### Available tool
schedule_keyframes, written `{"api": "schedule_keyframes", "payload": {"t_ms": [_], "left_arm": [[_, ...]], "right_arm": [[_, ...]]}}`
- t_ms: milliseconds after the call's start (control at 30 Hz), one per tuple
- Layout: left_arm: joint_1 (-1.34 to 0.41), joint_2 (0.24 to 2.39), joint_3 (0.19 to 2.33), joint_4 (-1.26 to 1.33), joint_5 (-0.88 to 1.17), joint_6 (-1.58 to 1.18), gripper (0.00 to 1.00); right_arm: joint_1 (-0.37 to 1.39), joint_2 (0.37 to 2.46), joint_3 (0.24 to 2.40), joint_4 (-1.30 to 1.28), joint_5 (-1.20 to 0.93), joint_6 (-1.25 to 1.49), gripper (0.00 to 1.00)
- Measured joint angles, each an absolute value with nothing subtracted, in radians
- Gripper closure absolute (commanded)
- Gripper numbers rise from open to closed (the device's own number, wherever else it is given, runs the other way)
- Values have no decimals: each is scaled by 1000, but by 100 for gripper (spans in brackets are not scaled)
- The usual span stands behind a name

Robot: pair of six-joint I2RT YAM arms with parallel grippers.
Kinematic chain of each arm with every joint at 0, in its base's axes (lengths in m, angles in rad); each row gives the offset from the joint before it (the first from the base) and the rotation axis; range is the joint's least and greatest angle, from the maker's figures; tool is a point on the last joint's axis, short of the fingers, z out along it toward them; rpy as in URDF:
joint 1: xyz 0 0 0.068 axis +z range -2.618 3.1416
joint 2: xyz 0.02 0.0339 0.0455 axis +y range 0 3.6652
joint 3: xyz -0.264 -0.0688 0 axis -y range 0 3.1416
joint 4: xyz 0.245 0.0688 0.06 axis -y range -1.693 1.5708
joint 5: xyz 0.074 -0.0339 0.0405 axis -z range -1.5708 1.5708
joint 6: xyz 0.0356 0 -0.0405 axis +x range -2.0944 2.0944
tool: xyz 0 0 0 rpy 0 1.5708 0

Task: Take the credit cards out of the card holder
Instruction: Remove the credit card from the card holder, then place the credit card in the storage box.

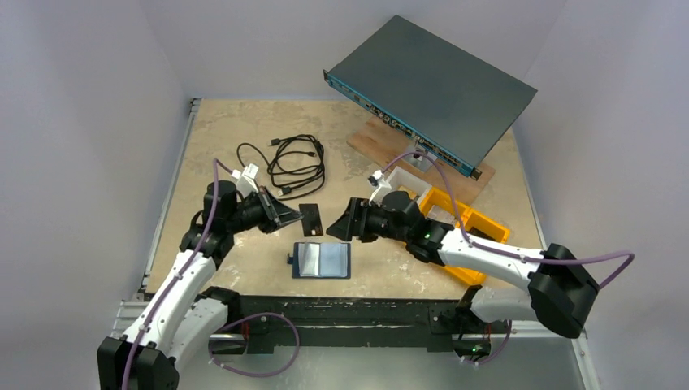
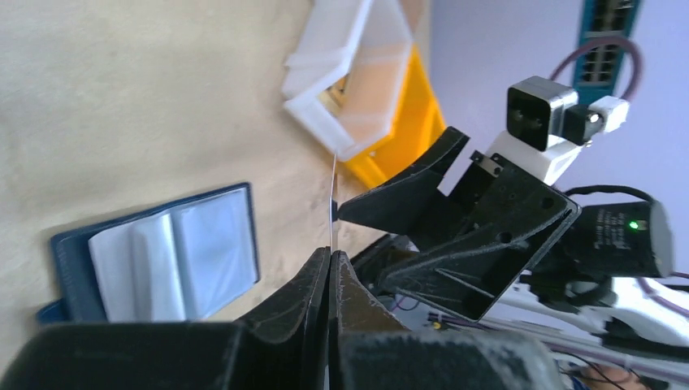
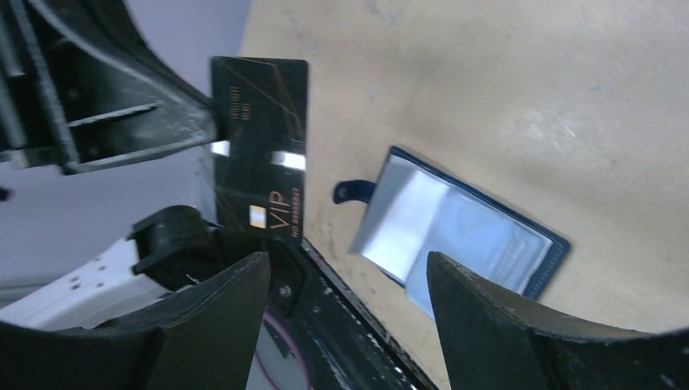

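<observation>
The card holder [image 1: 322,260] lies open and flat on the table near the front edge, its clear sleeves facing up and its snap tab at the left. It also shows in the left wrist view [image 2: 162,252] and the right wrist view [image 3: 455,227]. My left gripper [image 1: 297,217] is shut on a black credit card [image 1: 312,219] and holds it above the table. In the left wrist view [image 2: 331,253] the card [image 2: 332,195] shows edge-on. The right wrist view shows its face [image 3: 260,146], marked VIP. My right gripper [image 1: 341,225] is open and empty, facing the card from the right [image 3: 349,268].
A coiled black cable [image 1: 292,162] lies at the back left. A network switch [image 1: 431,81] rests tilted on a wooden board [image 1: 382,142] at the back right. Yellow bins [image 1: 467,227] and a white bin [image 2: 349,73] stand behind my right arm.
</observation>
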State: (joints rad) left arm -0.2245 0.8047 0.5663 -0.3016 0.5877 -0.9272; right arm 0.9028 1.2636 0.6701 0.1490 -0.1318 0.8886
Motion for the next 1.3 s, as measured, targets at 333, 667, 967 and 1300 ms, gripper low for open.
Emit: {"api": "schedule_keyframes", "payload": {"t_ms": [333,667,967,1300], "left_arm": [[-202,862,482,105,803,-1154,100],[-202,890,475,236,886,-1212,100],[-228,919,466,247,914,-1210,100],[-250,941,470,176,910,-1125,44]], "right_arm": [[819,1211,606,478,-330,999,42],[813,1272,592,621,-408,1084,60],[811,1275,591,635,-416,1105,100],[811,1235,589,470,-395,1068,100]]}}
